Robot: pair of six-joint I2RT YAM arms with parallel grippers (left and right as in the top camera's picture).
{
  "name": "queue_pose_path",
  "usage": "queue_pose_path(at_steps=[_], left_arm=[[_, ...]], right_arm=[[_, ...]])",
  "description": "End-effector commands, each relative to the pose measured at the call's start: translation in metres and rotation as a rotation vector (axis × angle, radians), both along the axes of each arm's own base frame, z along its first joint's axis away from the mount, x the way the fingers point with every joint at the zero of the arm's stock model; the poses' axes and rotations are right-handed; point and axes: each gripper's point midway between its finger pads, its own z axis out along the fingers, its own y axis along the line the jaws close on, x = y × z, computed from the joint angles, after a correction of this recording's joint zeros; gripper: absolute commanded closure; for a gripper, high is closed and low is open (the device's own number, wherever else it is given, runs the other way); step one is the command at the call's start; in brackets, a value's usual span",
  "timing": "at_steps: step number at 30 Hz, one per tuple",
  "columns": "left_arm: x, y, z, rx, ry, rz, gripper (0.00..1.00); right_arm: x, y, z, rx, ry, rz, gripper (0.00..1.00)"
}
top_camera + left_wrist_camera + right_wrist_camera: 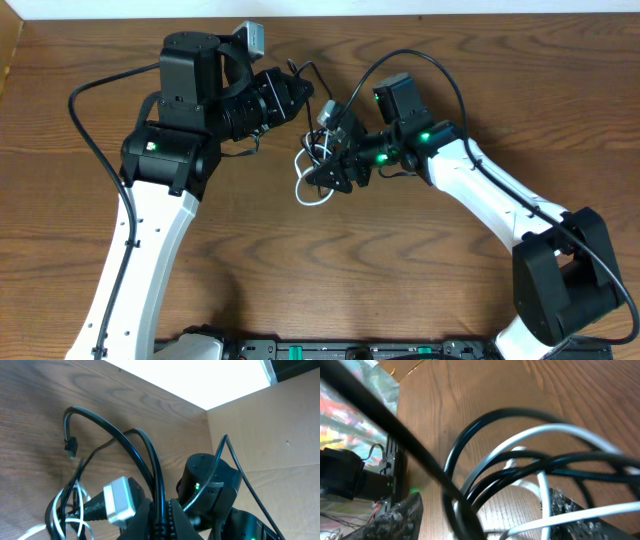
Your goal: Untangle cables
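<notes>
Straddling the looped thin white cord (312,196) and thin black cord (510,411), the right hand (335,172) has its fingers apart; the adjacent left hand (300,98) clamps the black cord.

Glossy plastic sheathes the black cable (590,462) and white cable (555,427); the table (470,390) is matt grained wood.

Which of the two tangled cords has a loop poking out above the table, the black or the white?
The white cable: its pale loop hangs above the wooden table, while the black cable arches up in the air.
</notes>
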Motion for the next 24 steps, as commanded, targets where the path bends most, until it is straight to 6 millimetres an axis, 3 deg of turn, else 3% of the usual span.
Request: queue_pose_path(at_steps=[1, 4, 9, 12, 17, 21, 24], left_arm=[[-0.003, -0.003, 0.013, -0.022, -0.026, -0.017, 0.92], [-0.003, -0.003, 0.013, -0.033, -0.013, -0.009, 0.93], [0.002, 0.005, 0.010, 0.000, -0.033, 0.018, 0.92], [0.011, 0.029, -0.004, 0.100, -0.025, 0.116, 0.93], [0.020, 0.095, -0.045, 0.378, 0.056, 0.359, 0.92], [0.016, 0.145, -0.073, 0.590, 0.150, 0.524, 0.92], [0.012, 0.162, -0.089, 0.688, 0.208, 0.572, 0.92]], right_arm=[[-0.010, 0.012, 0.012, 0.026, -0.047, 0.040, 0.36], [-0.010, 0.022, 0.008, 0.010, -0.079, 0.035, 0.50], [0.005, 0.013, -0.008, -0.097, -0.002, -0.121, 0.99], [0.011, -0.003, -0.002, -0.107, 0.074, -0.193, 0.99], [0.019, -0.048, 0.029, -0.105, 0.127, -0.320, 0.99], [0.033, -0.101, 0.053, -0.149, 0.191, -0.599, 0.99], [0.042, -0.143, 0.058, -0.215, 0.224, -0.860, 0.99]])
